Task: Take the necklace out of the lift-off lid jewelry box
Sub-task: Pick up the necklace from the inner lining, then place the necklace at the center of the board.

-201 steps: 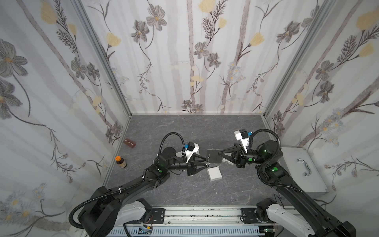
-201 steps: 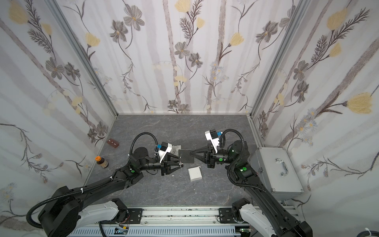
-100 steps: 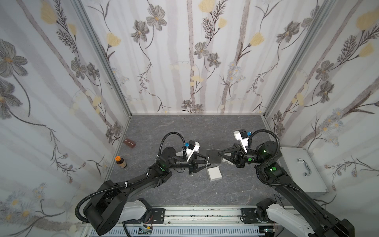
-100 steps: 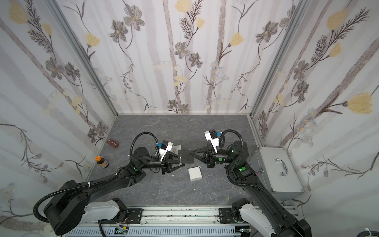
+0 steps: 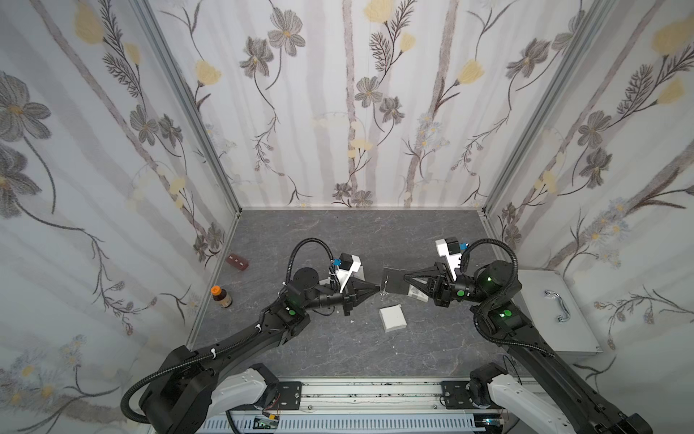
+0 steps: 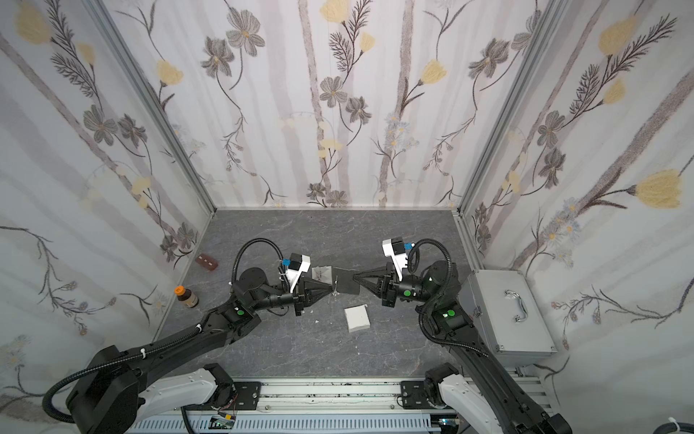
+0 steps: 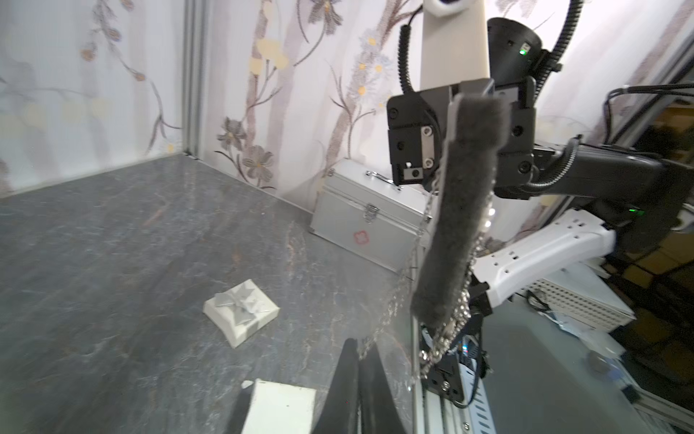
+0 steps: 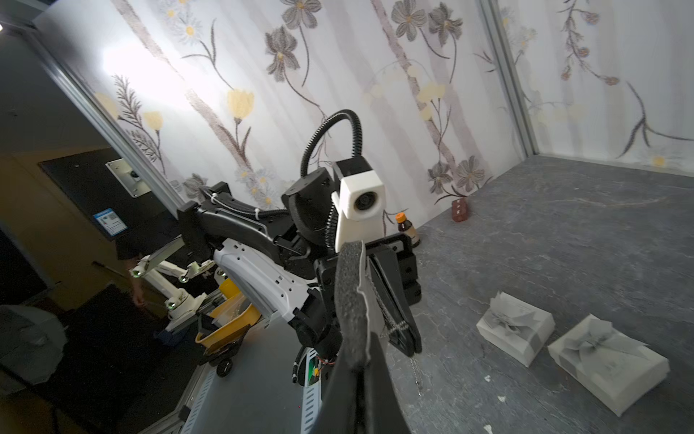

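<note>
I see both arms meeting in the air over the middle of the grey table [image 5: 338, 233]. The right gripper [image 5: 405, 279] is clenched on one edge of a grey pad [image 5: 394, 280], which it holds clear of the surface. In both wrist views the pad shows edge-on.

The necklace [image 7: 423, 225] is out of the box. Its silver chain is wound round that pad, with strands running down both faces and a bunch of links hanging from the lower end. The left gripper [image 5: 378, 288] comes in from the opposite side. Its fingers [image 7: 347, 379] are pressed together, and a strand of the chain runs straight into the tips.

White box parts lie on the table below:
- A ribboned box [image 6: 322, 272] sits toward the back edge from the left gripper.
- A second white piece [image 5: 417, 295] is half hidden under the right gripper.
- A plain white square [image 5: 392, 318] sits toward the front edge.

I cannot tell which of these is the lid and which is the base.

A silver case [image 5: 555, 312] sits along the right edge. A small bottle [image 5: 221, 297] with an orange cap and a brown block [image 5: 237, 262] stand by the left edge.
</note>
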Controlling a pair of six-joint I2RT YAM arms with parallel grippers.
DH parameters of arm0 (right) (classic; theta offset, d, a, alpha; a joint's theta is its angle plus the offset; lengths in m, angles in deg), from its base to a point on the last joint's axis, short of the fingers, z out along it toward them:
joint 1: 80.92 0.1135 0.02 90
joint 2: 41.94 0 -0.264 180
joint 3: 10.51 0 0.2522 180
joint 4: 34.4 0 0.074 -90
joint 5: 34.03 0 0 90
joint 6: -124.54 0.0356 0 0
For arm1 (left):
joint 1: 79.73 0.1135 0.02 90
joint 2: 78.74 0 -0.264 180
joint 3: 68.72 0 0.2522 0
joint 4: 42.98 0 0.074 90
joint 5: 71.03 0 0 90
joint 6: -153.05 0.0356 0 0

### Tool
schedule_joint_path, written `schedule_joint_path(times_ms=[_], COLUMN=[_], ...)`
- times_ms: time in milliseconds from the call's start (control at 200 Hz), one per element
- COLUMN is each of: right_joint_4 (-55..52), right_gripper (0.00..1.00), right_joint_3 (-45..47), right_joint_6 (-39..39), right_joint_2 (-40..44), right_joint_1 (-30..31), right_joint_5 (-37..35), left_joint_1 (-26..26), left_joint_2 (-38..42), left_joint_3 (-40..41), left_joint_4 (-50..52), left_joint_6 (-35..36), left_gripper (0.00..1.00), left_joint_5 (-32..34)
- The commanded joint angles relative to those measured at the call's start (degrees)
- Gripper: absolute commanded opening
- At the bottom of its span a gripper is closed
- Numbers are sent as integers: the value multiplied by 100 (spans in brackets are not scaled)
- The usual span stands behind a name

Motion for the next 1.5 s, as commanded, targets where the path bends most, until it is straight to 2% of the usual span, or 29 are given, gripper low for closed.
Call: schedule_joint_path(times_ms=[0, 255, 420, 605, 884, 1029, 1244, 1494], right_joint_4=[-639, -641, -757, -951, -1330, -1589, -1859, -1894], right_gripper=[0, 0, 0, 0, 0, 0, 0, 0], right_joint_3=[61, 199, 351, 489, 549, 586, 722, 902], right_joint_6=[-369, -300, -273, -317, -534, -653, -722, -686], right_joint_2=[-91, -637, -810, -961, -970, -799, -461, -243], right_joint_1=[-121, -271, -460, -622, -649, -658, -658, -680], right_joint_5=[-641, -977, -1282, -1683, -2049, -2257, -2450, -2502], left_joint_1=[59, 101, 154, 304, 502, 582, 599, 609], left_joint_2=[181, -11, -274, -803, -2282, -3358, -5154, -6301], left_joint_3=[-242, -1052, -1474, -2058, -3231, -4170, -6054, -7326], left_joint_4=[1084, 2251, 2816, 3250, 4003, 4430, 5168, 5570], left_joint_6=[601, 1293, 1748, 2022, 2304, 2294, 2126, 2050], left_gripper=[0, 0, 0, 0, 0, 0, 0, 0], left_joint_5=[1046, 1453, 1943, 2037, 1934, 1849, 1592, 1477])
